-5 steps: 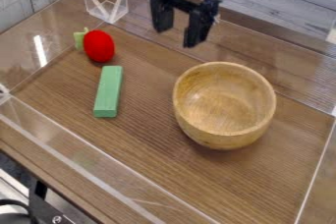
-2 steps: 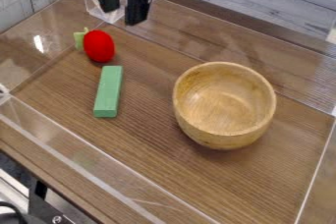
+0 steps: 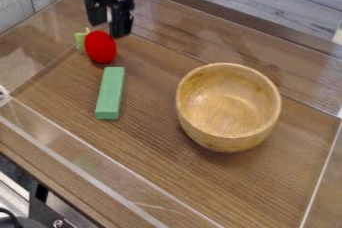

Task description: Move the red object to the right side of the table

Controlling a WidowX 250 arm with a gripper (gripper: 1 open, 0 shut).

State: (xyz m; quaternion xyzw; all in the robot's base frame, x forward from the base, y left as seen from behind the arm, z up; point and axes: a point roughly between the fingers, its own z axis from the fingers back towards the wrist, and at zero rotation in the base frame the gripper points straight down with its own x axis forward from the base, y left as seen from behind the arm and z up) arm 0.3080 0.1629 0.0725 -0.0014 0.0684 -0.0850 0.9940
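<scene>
Claw (image 3: 111, 29) spread wide, at the upper left of the view, above and close against the red fruit; its dark body comes down from the top edge, and whether it touches the fruit cannot be told from this angle.

Largest of all is the table (image 3: 167, 162), a brown wood-grain top with its grain running slantwise, bordered by clear walls; on it, right of the middle, sits the round wooden bowl (image 3: 227, 107), tan and upright, its inside bare to the camera.

Next in size comes the flat green block (image 3: 111, 93), a long narrow rectangle lying left of the bowl, well apart from it; its long side points roughly toward the claw, and its far end is near the red fruit without touching it.

Smaller again is the red fruit (image 3: 100, 48), round and bright; it lies on the left side of the table, beyond the green block and well apart from the bowl, with the claw partly overlapping its far edge in the view; smallest is its green stem (image 3: 82, 40), showing at the fruit's left side; black cables (image 3: 40, 215) run along the lower left corner, outside the wall.
</scene>
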